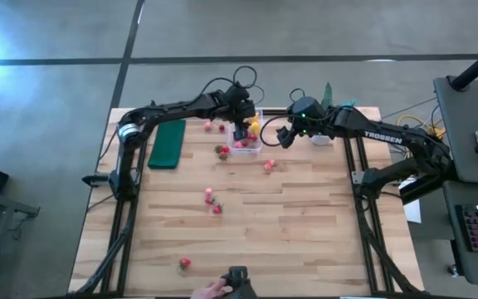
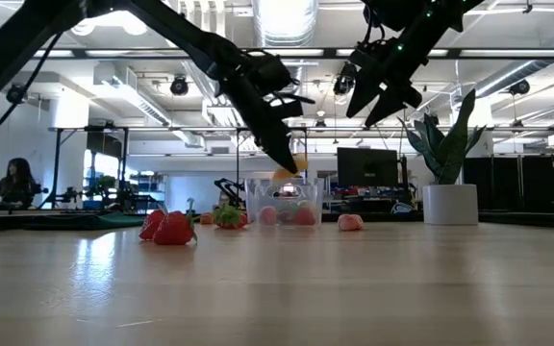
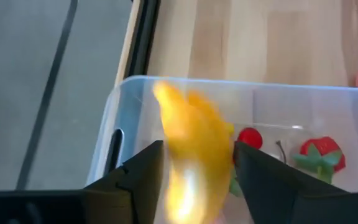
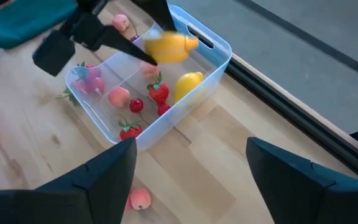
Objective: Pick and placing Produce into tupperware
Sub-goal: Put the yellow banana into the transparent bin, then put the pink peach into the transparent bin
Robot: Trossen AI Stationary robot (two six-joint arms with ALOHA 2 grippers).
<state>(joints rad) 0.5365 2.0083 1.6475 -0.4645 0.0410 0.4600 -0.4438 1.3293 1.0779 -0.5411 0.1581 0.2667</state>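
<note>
Produce sorting under way at the upper middle of the high view: the left gripper (image 4: pixel 143 46) hangs over the tupperware (image 4: pixel 210 74), fingers opening to let go of a yellow banana (image 4: pixel 168 48). A lemon (image 4: pixel 188 83) and several strawberries (image 4: pixel 158 93) lie inside the box. More strawberries are scattered on the table (image 1: pixel 305 232). The right gripper (image 1: pixel 286 135) hovers just right of the box, fingers spread apart.

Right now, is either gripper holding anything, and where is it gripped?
The left gripper is letting go of the banana at its middle, above the tupperware. The right gripper is open and empty.
</note>
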